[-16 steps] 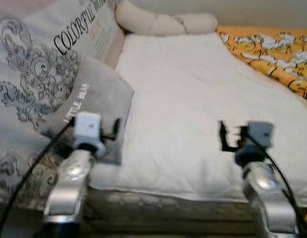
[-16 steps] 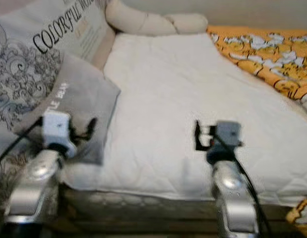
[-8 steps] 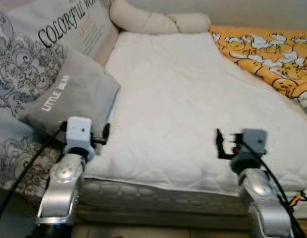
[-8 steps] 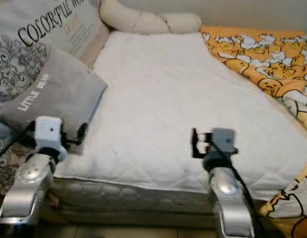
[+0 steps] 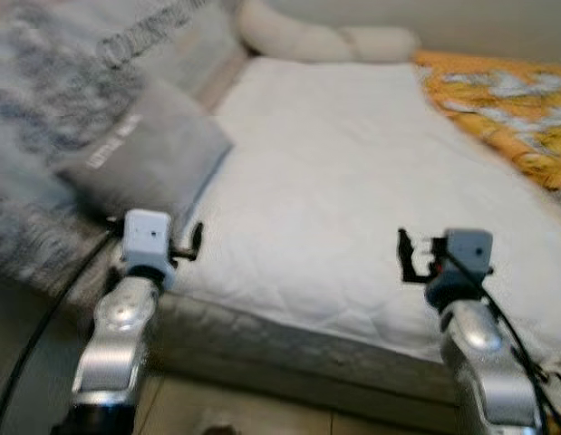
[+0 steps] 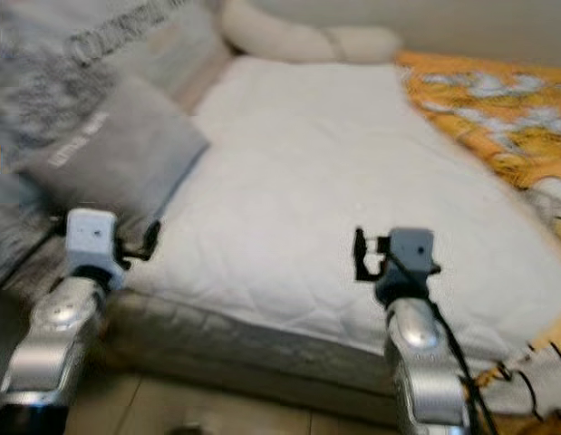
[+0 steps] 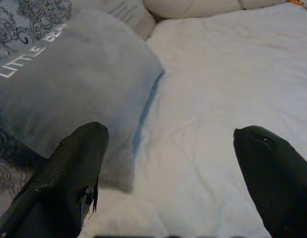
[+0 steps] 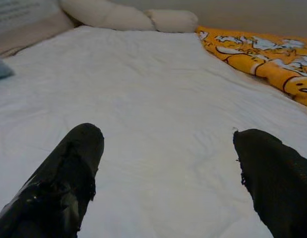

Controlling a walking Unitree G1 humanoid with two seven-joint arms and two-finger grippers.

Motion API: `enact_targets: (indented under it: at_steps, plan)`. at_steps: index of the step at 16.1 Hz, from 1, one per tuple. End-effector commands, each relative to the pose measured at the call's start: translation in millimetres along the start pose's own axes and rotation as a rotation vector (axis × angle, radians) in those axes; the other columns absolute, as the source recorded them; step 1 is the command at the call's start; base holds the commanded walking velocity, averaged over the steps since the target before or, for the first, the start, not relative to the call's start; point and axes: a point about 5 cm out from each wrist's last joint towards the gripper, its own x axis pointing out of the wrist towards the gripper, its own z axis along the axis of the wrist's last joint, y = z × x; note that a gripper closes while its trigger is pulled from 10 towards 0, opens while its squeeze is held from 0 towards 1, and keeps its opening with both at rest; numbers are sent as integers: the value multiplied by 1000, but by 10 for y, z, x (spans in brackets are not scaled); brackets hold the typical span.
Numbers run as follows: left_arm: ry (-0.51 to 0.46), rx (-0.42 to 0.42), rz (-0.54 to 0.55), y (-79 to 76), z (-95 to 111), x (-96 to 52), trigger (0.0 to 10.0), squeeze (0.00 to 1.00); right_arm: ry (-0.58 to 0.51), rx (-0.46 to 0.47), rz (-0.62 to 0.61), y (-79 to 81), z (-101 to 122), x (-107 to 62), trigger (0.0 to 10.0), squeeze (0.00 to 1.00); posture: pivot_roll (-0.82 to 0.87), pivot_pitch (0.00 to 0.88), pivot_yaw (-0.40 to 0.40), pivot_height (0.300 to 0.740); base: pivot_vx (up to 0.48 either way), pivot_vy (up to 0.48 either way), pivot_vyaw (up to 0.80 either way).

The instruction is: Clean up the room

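Observation:
A bed with a white quilted mattress cover (image 5: 353,172) lies before me. A grey pillow (image 5: 149,159) lettered "LITTLE BEAR" leans at its left edge on a grey patterned duvet (image 5: 44,109). An orange cartoon-print blanket (image 5: 507,100) is bunched along the right side. My left gripper (image 5: 194,243) hovers open just short of the grey pillow's lower corner (image 7: 79,84), with nothing in it. My right gripper (image 5: 405,256) is open over the near part of the mattress, with bare white cover (image 8: 158,99) between its fingers.
A cream knotted bolster (image 5: 325,38) lies along the head of the bed against the wall. The mattress's front edge (image 5: 289,349) runs just under both grippers, with pale floor (image 5: 262,412) below. Dark printed outlines of the cartoon blanket show at the lower right.
The whole picture has shifted and blurred, so the camera moved: the bed sits further off and the floor now shows below. Both arms keep the same raised pose, grippers open.

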Motion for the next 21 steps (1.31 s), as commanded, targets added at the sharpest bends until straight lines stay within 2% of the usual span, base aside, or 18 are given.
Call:
enact_targets:
  at_steps: [1,8,21]
  plan:
    - [-6,13,2,15,27,12,10000,1000,-13,1,-21,-21,37,22,10000,1000,-87,0,30,740,0,-319,0]
    - [1,12,-2,-13,11,9,10000,1000,-12,-8,6,36,35,22,10000,1000,-94,0,32,740,0,-317,0]
    - [6,14,-2,-16,1,12,10000,1000,-1,-12,-8,19,18,25,10000,1000,-94,0,32,740,0,-316,0]
